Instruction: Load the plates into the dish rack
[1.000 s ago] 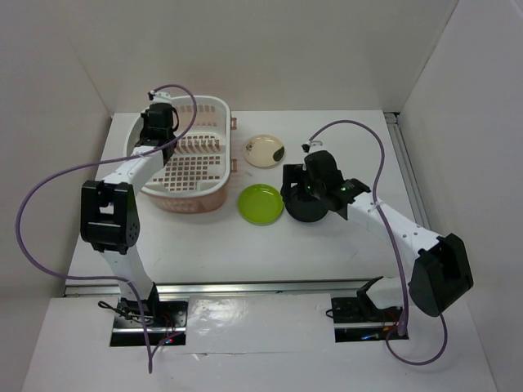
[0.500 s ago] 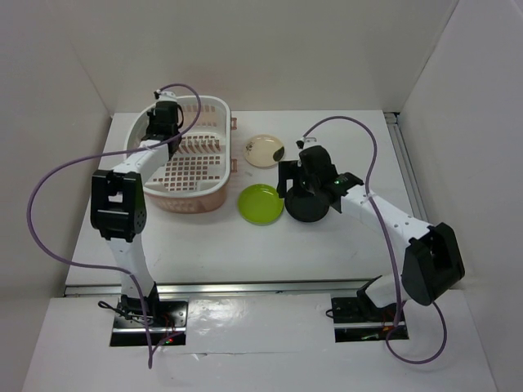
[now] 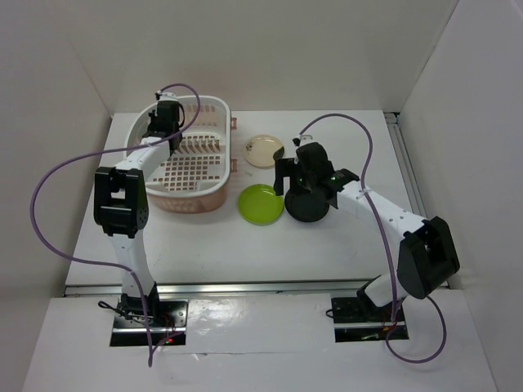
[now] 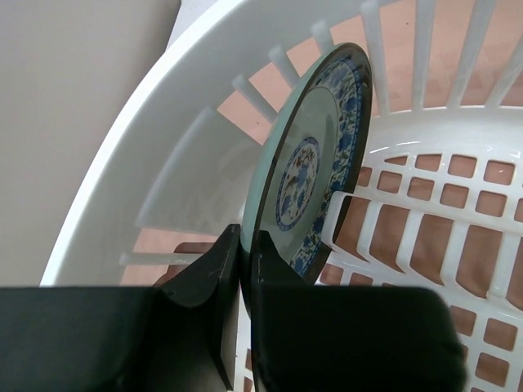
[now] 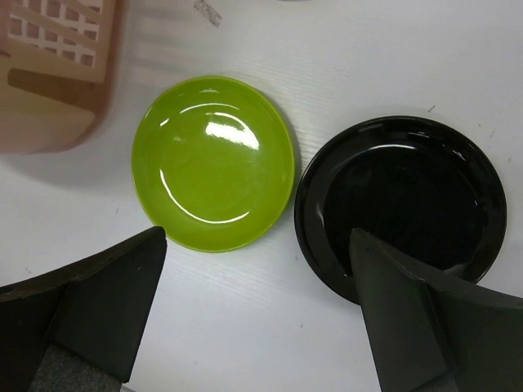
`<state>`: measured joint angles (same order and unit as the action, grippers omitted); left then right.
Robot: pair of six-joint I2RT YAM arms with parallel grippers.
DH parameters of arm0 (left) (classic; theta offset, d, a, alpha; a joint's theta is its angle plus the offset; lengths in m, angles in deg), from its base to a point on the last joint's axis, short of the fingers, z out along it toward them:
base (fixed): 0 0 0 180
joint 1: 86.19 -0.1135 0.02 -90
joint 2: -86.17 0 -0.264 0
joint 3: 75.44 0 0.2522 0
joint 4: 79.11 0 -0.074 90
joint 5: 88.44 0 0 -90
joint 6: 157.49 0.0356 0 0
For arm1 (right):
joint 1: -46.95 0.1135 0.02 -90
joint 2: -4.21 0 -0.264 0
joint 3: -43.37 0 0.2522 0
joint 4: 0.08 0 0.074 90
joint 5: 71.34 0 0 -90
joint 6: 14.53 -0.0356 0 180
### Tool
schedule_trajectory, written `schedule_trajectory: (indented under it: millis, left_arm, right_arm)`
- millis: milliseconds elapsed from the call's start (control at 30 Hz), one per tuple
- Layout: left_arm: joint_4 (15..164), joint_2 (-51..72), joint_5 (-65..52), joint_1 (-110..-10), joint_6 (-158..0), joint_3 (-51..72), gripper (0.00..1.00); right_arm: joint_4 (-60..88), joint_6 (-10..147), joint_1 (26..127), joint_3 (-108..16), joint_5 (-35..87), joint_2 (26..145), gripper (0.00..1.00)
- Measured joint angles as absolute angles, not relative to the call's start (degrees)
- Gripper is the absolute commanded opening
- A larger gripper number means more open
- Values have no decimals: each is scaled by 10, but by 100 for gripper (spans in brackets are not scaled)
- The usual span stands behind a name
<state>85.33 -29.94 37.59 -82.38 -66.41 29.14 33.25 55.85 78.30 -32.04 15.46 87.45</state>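
Note:
A dark teal patterned plate (image 4: 315, 163) stands on edge inside the dish rack (image 4: 163, 106), leaning against an upright tine (image 4: 335, 214). My left gripper (image 4: 245, 245) is shut on its rim, at the rack's far left end (image 3: 163, 116). The lime green plate (image 5: 212, 163) and the glossy black plate (image 5: 409, 196) lie flat side by side on the table. Above them my right gripper (image 5: 257, 237) hangs open, one finger over the black plate's near rim. The cream plate (image 3: 265, 150) lies behind them, to the right of the dish rack (image 3: 184, 200).
White walls close in the table on the left, back and right. A purple cable loops from each arm. The pink corner of the rack (image 5: 57, 90) sits just left of the green plate.
My left gripper has moved deeper into the rack's far left end with the teal plate. The right gripper has shifted left over the black plate, closer to the green one.

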Motion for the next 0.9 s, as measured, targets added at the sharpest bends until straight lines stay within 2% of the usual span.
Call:
schedule_trajectory:
  millis: [67,133,200,233,733,867,900]
  left_arm:
    - [851,-300,377,-824,-664,293,19]
    - [850,-300,377,-824,-664,294,27]
    - [850,-300,377,-825,-665,295,27]
    - [850,-300,377,-826,-665,295,32]
    - [848,-300,368,-837,-668,308,54]
    - [824,-300,346,-839,-683,326,70]
    - [821,-300,339,-839,-690,333,80]
  right_arm:
    - [332,558,783,-326,156,877,100]
    - [332,558,783,-330,157,880,100]
    - [329,558,783,-332,160,881,100]
    - [329,558,783,-332,161,882,100]
    - [329,558,783,-335,174,896,100]
    - [329,558,783,-335,172,897,100]
    - [328,558,782,-335,169,897,100]
